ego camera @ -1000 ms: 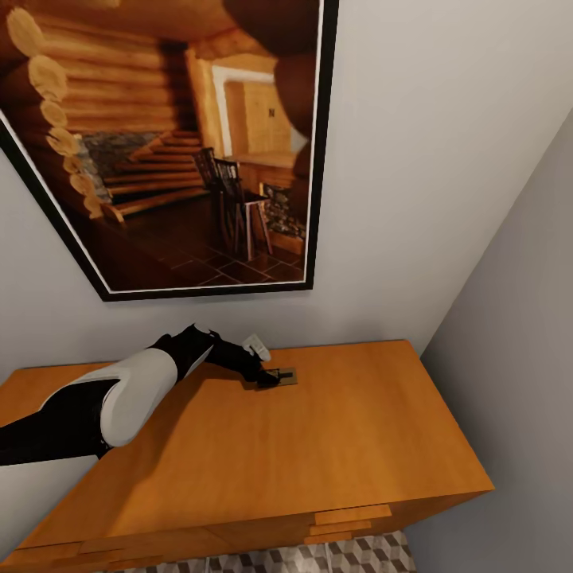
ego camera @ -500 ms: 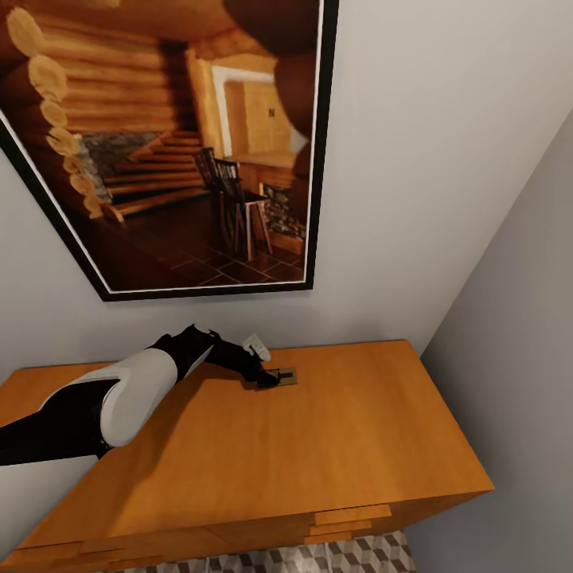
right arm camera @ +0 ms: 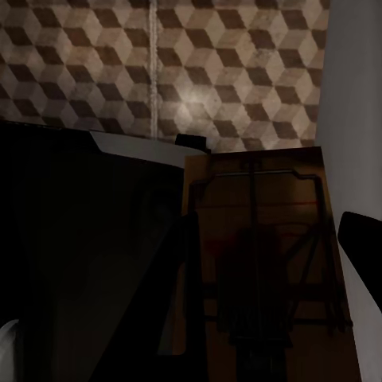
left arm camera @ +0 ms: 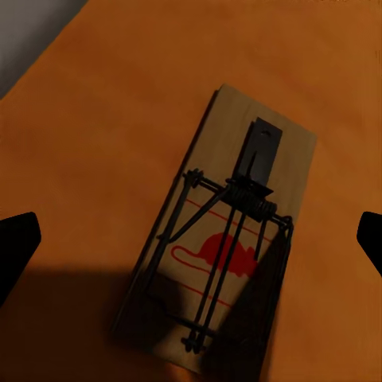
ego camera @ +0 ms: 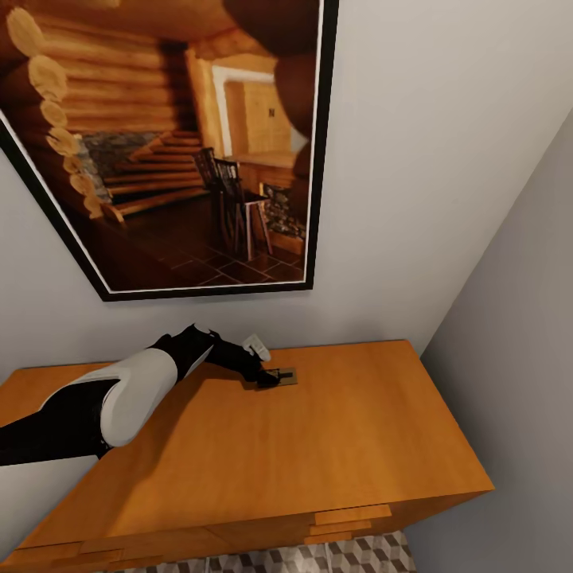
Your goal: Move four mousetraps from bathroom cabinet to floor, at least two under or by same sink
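Hovering wide-open left gripper [left arm camera: 191,239] over mousetrap [left arm camera: 227,231] on cabinet [ego camera: 318,446]; perhaps skewed, risking slipped grasp.

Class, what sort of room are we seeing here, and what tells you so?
Probably a corner of a furnished home: an orange-brown wooden cabinet against pale walls, a black-framed log-cabin picture above, and cube-patterned floor tiles. Nothing settles which room.

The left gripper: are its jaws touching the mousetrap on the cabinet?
Apart. In the left wrist view, the mousetrap lies on the cabinet with bare wood between it and each jaw.
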Controlling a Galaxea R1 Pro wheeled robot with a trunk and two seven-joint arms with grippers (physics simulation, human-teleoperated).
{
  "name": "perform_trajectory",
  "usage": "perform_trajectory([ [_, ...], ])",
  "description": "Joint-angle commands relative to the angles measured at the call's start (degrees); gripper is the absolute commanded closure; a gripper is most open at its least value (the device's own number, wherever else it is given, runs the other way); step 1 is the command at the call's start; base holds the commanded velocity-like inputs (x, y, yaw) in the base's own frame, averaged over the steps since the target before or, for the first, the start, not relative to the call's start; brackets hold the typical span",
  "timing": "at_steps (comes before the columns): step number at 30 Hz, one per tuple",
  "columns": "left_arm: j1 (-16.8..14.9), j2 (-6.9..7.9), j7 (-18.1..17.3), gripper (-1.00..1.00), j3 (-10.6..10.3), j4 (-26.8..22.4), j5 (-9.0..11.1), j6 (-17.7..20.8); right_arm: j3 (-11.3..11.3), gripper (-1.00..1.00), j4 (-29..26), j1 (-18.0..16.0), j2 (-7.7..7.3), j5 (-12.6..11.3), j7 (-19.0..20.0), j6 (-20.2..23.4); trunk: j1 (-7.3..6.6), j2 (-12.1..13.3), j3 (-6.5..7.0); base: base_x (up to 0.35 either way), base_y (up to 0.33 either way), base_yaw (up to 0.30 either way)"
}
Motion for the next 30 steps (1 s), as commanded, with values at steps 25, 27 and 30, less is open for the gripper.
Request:
perform_trajectory([
  [25, 0.0, -0.16, -0.3, -1.00, -2.8, -3.0, -1.0, 3.6, 0.4, 1.00, 0.0, -0.1, -0.03, -0.6, 0.2, -0.2, 0.05, -0.1, -0.11, 0.000, 0.000, 0.000],
  [27, 0.0, -0.17, -0.3, -1.00, -2.8, -3.7, -0.9, 3.9, 0.4, 1.00, 0.0, 0.0, -0.03, -0.6, 0.2, -0.2, 0.05, -0.1, -0.11, 0.000, 0.000, 0.000],
  [30, 0.0, -0.19, -0.6, -1.00, -2.9, -5.1, -0.9, 4.7, 0.4, 1.00, 0.0, 0.0, -0.03, -0.6, 0.2, -0.2, 0.05, -0.1, -0.11, 0.000, 0.000, 0.000],
])
